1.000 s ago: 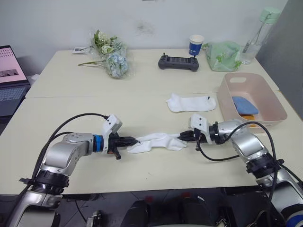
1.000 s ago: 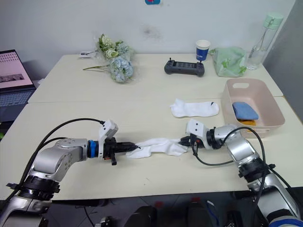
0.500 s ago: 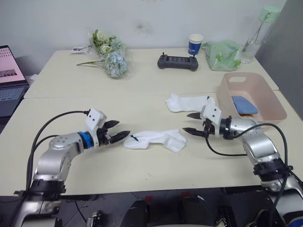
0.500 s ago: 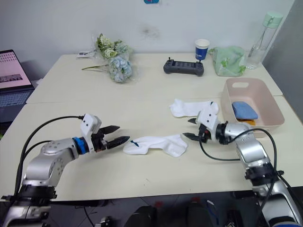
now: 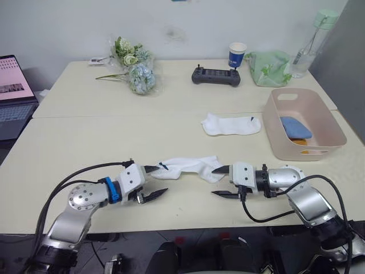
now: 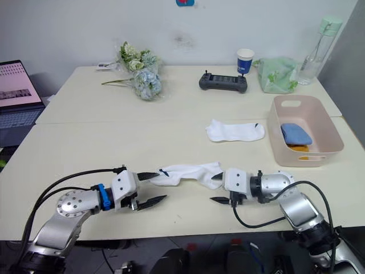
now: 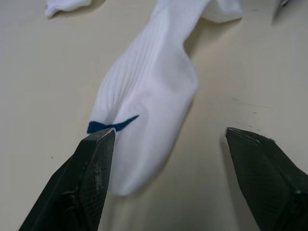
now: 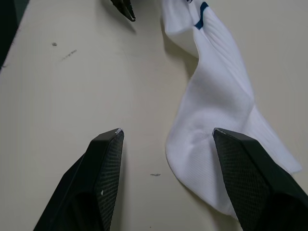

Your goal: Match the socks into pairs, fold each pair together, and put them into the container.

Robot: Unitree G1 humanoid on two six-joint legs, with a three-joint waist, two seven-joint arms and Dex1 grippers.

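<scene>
My left tool (image 5: pixel 151 181) hangs spread open at one end of the soft white ankle sock (image 5: pixel 188 167), which lies flat on the cream surface (image 5: pixel 85 142) (a second white sock (image 5: pixel 231 124) lies farther back). My right tool (image 5: pixel 219 181) gapes at its other end. The pale pink rectangular plastic basket (image 5: pixel 319 140) sits far right.

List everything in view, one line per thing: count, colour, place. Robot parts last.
white socks: two; near white sock lies between the tools, far white sock beside the basket
basket: one, pale pink, table's right side
blue sock: light blue, in the basket, over something orange
controller: one, black, far side of the table
paper cup: one, blue and white, beside the controller
green bag: one, translucent, far right
bottle: one, clear with green cap, far right corner
flowers: one bouquet, far left
laptop: one, open, left edge
left tool: open, at the near sock's toe
right tool: open, at its cuff end
</scene>
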